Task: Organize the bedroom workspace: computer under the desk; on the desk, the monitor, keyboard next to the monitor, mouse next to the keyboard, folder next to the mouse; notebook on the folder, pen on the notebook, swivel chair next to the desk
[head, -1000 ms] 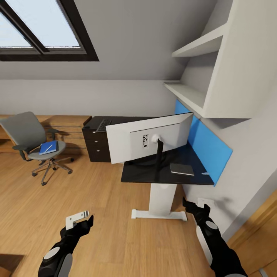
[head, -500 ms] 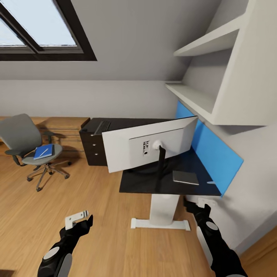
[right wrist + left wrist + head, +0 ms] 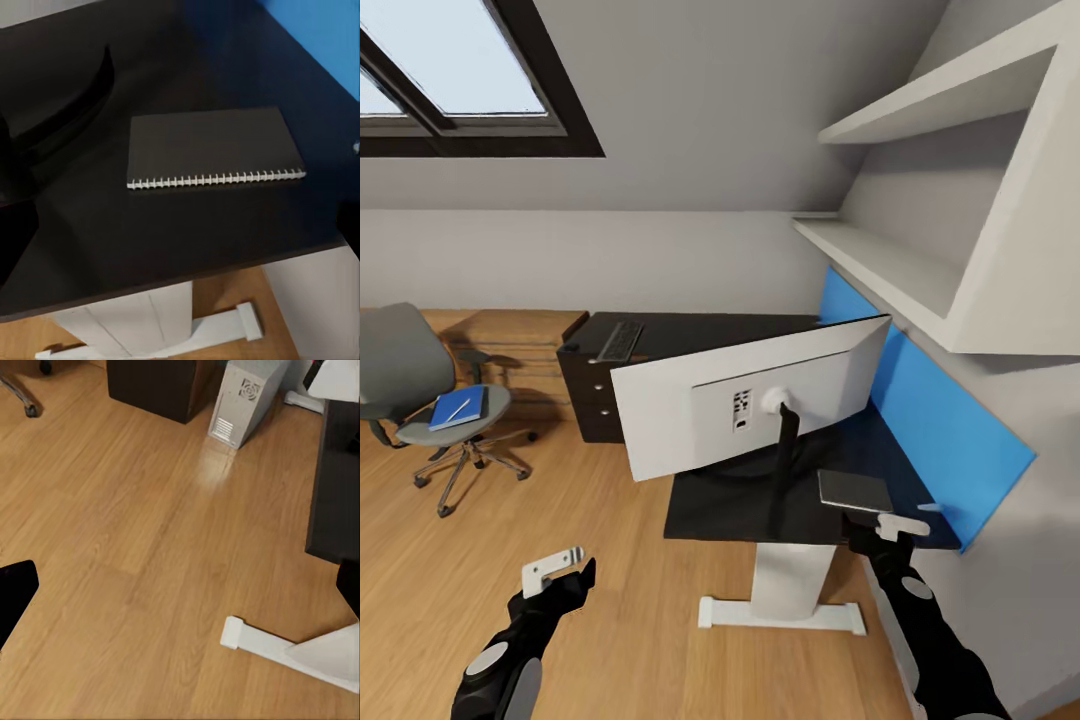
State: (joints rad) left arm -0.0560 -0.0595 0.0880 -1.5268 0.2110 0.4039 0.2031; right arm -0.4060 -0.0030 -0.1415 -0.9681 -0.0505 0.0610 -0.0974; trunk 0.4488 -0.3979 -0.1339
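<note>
— Swivel chair (image 3: 420,400) and folder (image 3: 458,408), where are they seen?
— At the far left, well apart from the tabletop (image 3: 740,495); the blue folder is carried on the seat, a pen (image 3: 457,408) lying on it.
— And the left hand (image 3: 556,572)?
— It is held over bare wooden floor (image 3: 610,560); whether it is spread cannot be told.
— Further right?
— The keyboard (image 3: 620,341) is seen above the drawers (image 3: 582,395), the monitor (image 3: 750,400) shown from behind, the computer (image 3: 244,401) beneath. A notebook (image 3: 855,490) lies near the front edge, the right hand (image 3: 890,527) just beside it, its state not discernible.
</note>
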